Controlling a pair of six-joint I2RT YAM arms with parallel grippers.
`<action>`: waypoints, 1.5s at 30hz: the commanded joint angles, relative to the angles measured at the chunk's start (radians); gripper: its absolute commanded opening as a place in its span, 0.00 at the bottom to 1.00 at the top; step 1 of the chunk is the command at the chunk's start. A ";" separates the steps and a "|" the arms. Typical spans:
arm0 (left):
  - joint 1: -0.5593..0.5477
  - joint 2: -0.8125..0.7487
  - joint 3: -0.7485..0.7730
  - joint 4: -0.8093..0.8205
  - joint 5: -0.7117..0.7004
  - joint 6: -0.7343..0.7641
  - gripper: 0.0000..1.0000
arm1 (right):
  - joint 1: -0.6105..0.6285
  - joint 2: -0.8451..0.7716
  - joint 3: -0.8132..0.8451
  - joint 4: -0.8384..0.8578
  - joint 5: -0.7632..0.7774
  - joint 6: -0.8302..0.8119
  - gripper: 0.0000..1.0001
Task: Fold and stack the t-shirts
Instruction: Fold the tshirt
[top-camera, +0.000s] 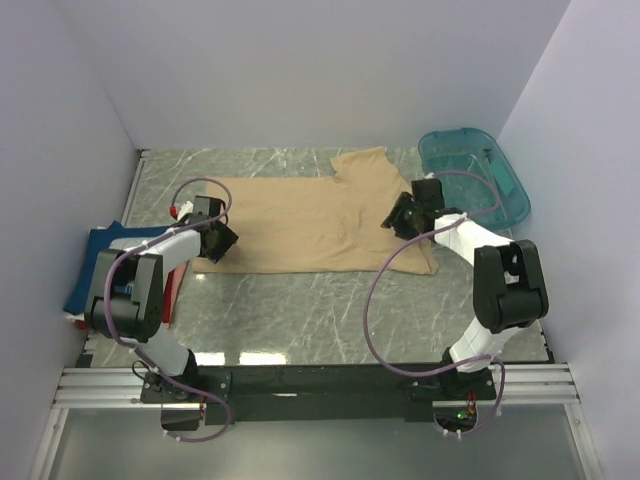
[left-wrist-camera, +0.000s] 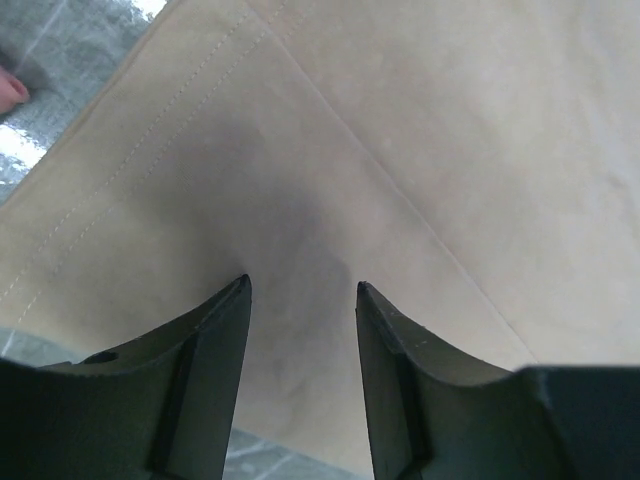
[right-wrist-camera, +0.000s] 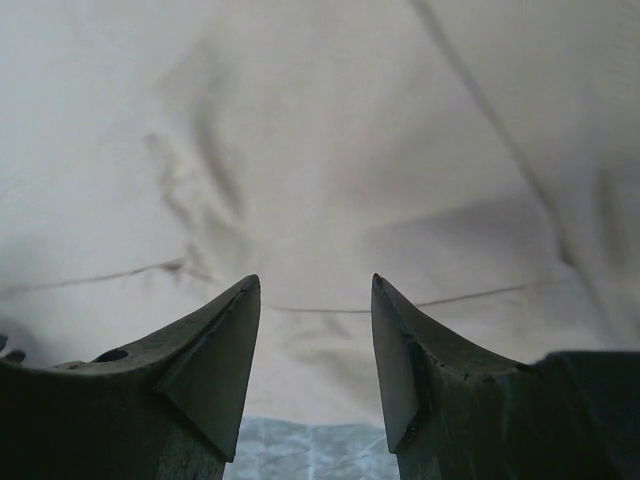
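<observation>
Between the two claws lies the tan t-shirt (top-camera: 300, 225), spread flat on the desk (top-camera: 300, 315). Left claw (left-wrist-camera: 303, 285) open, empty, over the shirt's hem corner. Right claw (right-wrist-camera: 315, 282) open, empty, above creased cloth at the opposite edge. Navy t-shirt (top-camera: 95, 265) and red t-shirt (top-camera: 172, 290) lie outboard of the left claw; teal tub (top-camera: 505, 190) beyond the right claw.

2 arms bent inward toward each other
The left gripper (left-wrist-camera: 303, 285) and right gripper (right-wrist-camera: 315, 280) angle down, jaws parted.
</observation>
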 joint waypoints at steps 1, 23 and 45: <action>0.004 0.033 0.020 0.041 -0.016 -0.014 0.52 | -0.042 0.013 -0.063 0.042 0.013 0.069 0.56; 0.011 -0.017 -0.181 0.015 -0.067 -0.101 0.47 | -0.100 -0.100 -0.261 -0.102 0.156 0.180 0.54; -0.038 -0.452 -0.458 -0.176 -0.146 -0.232 0.47 | -0.103 -0.332 -0.491 -0.285 0.224 0.201 0.52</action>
